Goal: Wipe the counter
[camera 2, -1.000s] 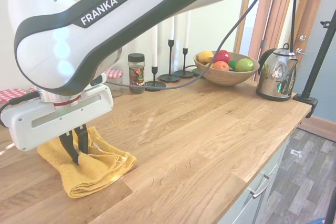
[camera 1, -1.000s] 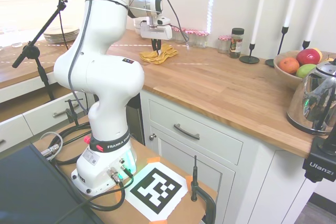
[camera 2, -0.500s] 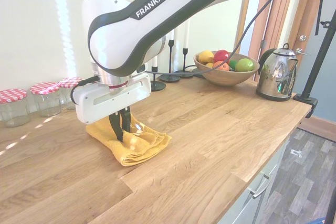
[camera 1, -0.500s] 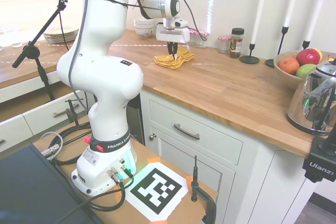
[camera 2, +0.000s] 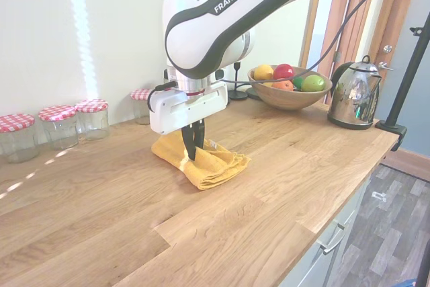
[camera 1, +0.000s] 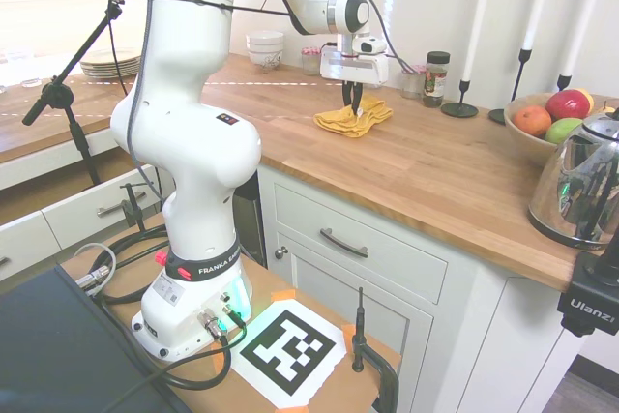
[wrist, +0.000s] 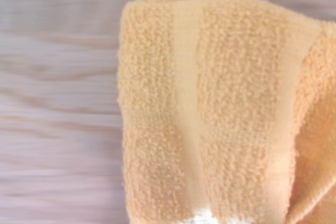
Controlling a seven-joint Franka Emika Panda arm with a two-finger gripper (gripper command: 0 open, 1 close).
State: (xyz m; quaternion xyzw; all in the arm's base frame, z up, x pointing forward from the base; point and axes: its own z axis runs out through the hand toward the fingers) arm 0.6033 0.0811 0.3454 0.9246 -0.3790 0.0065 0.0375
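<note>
Now | we pinch yellow towel (camera 2: 208,162) mid-fold, claw (camera 2: 193,154) narrow on it | soft, light, bunches easily | desk (camera 2: 295,166) smooth wood

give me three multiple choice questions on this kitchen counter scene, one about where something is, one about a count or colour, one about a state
1. Where does the yellow cloth lie?
A. in the fruit bowl
B. on the counter, under the gripper
C. on the floor

2. How many jars with red-checked lids stand left of the arm in the second exterior view?
A. one
B. three
C. six

3. How is the gripper?
A. shut on the yellow cloth
B. wide open above the kettle
C. holding a candle

Answers:
1 B, the cloth rests on the wood directly beneath the gripper.
2 B, three jars line the wall there; a fourth lid peeks out behind the arm.
3 A, the fingers pinch together into the cloth.
</note>
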